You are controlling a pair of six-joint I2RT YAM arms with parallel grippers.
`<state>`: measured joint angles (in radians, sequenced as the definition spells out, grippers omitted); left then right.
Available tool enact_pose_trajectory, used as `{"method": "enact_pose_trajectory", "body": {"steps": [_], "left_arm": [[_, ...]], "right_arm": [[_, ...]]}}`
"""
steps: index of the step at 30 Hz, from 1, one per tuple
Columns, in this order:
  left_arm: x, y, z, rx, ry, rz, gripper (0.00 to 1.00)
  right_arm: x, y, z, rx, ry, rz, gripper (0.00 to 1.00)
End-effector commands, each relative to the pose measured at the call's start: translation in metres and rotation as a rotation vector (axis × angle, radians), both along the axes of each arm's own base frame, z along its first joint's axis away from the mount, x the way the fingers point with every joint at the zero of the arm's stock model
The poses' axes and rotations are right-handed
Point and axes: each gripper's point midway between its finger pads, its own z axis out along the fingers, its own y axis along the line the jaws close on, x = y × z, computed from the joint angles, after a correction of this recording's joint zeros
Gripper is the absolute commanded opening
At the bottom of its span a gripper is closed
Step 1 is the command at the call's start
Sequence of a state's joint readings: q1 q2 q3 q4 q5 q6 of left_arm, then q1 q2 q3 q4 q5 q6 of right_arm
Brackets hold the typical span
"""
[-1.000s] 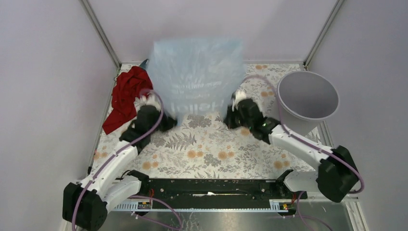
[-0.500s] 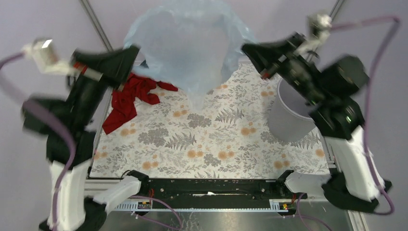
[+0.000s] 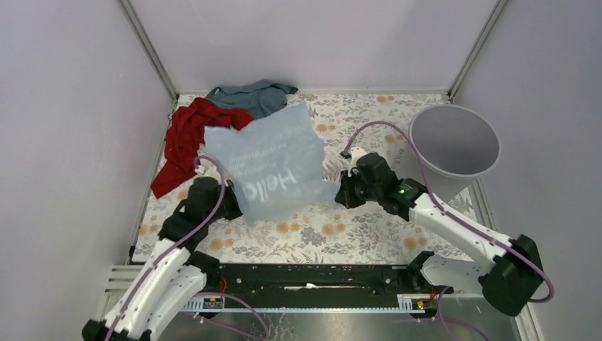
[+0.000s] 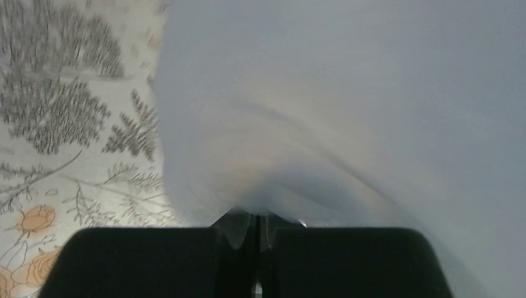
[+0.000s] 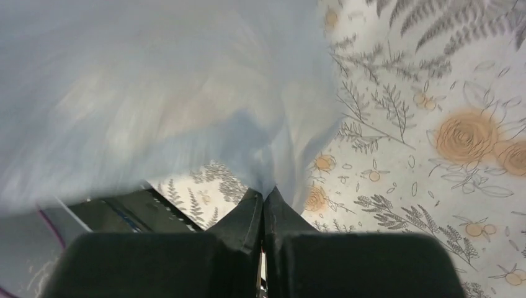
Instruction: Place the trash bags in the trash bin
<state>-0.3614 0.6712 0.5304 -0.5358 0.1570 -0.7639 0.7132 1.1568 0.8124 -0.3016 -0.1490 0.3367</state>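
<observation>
Bag pinched at both ends, bin off to the R, carry not yet made.

Trash bag is spread over the table centre-left, its far corner just beside the red cloth and the teal-grey cloth behind it. It's well apart from the trash bin at far R. L gripper and R gripper both have jaws pressed together on the bag's near edge, and both wrist views show film coming straight out of the tips. My read for doing it well: raise both ends together so the sheet clears the cloths w/o snagging. Swing R, with the R arm leading past the rim. Bring the ends closer so the slack bunches narrower than the bin mouth, then lower in. Film is thin and slippery, so don't loosen either pinch till most of it hangs inside.
</observation>
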Motion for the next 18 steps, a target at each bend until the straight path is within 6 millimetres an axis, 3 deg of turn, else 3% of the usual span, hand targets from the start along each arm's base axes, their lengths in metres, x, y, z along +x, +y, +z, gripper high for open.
{"method": "enact_pose_trajectory", "body": {"steps": [1, 6, 9, 15, 18], "left_arm": [[0.012, -0.009, 0.145, -0.162, -0.422, -0.025, 0.00], [0.004, -0.020, 0.229, -0.187, -0.549, -0.134, 0.00], [-0.004, -0.018, 0.268, -0.210, -0.634, -0.147, 0.00], [-0.011, -0.015, 0.263, -0.228, -0.618, -0.126, 0.00], [-0.017, -0.003, 0.268, -0.195, -0.627, -0.083, 0.00]], "right_arm": [[0.009, 0.015, 0.147, 0.274, -0.302, 0.035, 0.00], [0.008, 0.017, 0.224, 0.290, -0.377, 0.078, 0.00], [0.003, 0.022, 0.247, 0.362, -0.401, 0.099, 0.01], [0.002, 0.038, 0.194, 0.380, -0.265, 0.107, 0.03], [0.001, 0.046, 0.181, 0.388, -0.205, 0.122, 0.03]]}}
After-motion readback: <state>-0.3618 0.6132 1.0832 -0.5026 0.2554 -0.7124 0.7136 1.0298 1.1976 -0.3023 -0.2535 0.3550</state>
